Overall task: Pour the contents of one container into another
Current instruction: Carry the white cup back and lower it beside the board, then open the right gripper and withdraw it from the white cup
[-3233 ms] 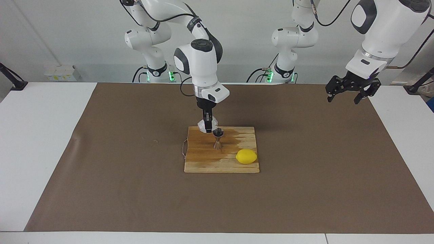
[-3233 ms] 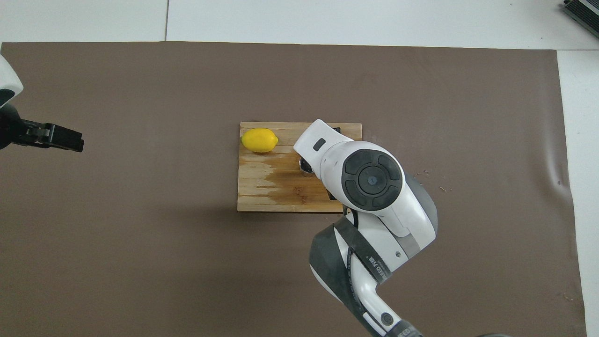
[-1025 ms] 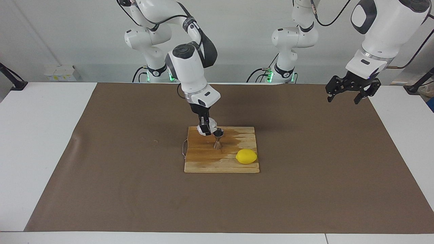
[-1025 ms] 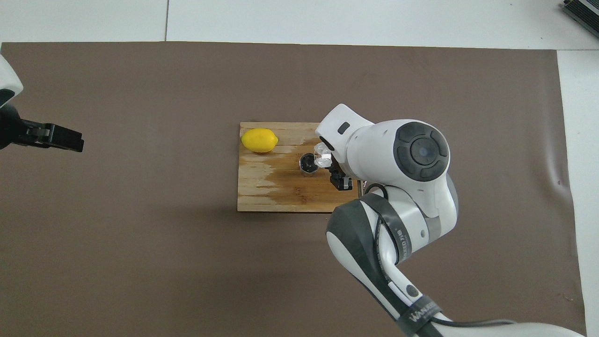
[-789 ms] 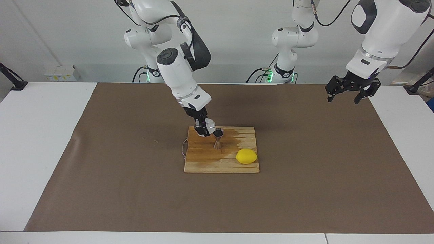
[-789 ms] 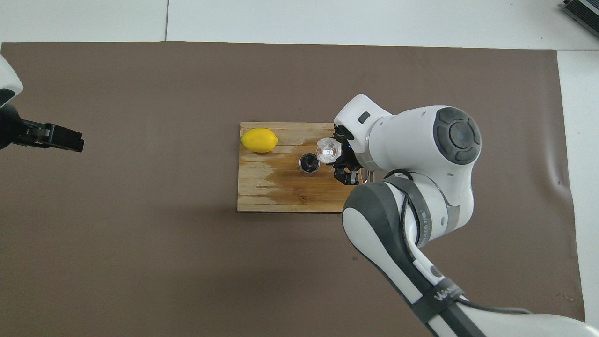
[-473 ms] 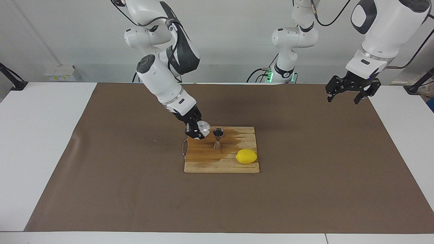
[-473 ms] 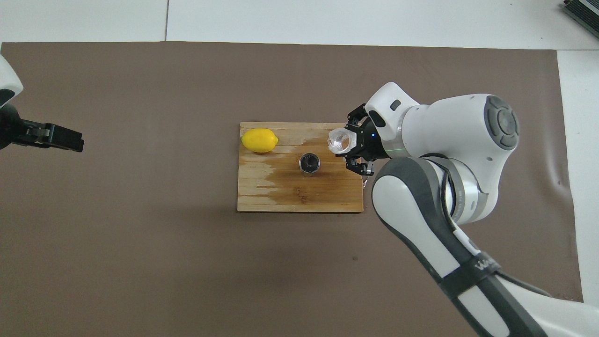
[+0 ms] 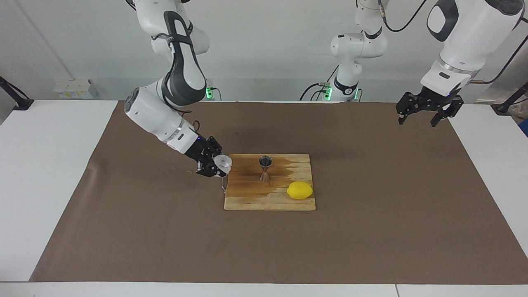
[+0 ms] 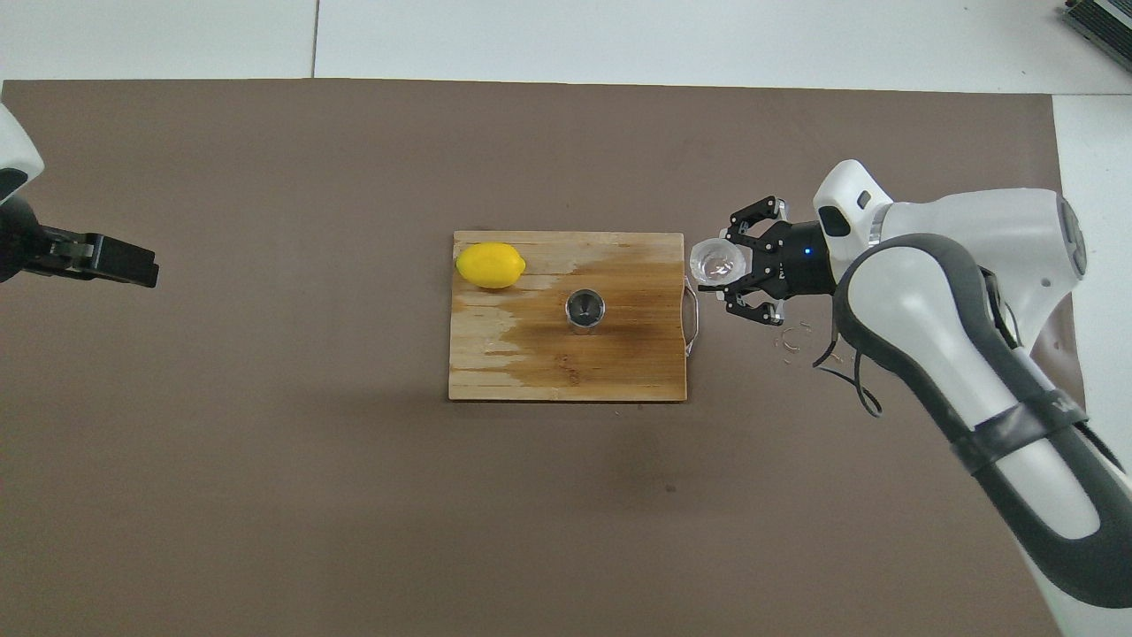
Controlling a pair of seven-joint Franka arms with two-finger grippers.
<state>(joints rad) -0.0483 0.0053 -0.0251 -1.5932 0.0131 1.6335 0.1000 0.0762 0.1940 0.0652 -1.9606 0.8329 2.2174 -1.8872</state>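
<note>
Here the right end effector grips the small clear cup, tipped on its side with its mouth turned toward the board, low over the brown mat at the edge of the wooden cutting board toward the right arm's end of the surface. The steel jigger stands upright near the middle of that board, well apart from the cup, with a lemon farther from the robots on the board, toward the left arm's end. Judging by the tilt and the gap, the cup sits too far aside for anything to reach the jigger, so the step in hand looks like either setting the cup down or bringing it back to the jigger. To do it well, the wrist should level the cup first, then lower it slowly onto the mat clear of the board's wire handle before the fingers part, so it lands flat and does not roll. The left end effector waits open, raised above the left arm's end of the mat.
</note>
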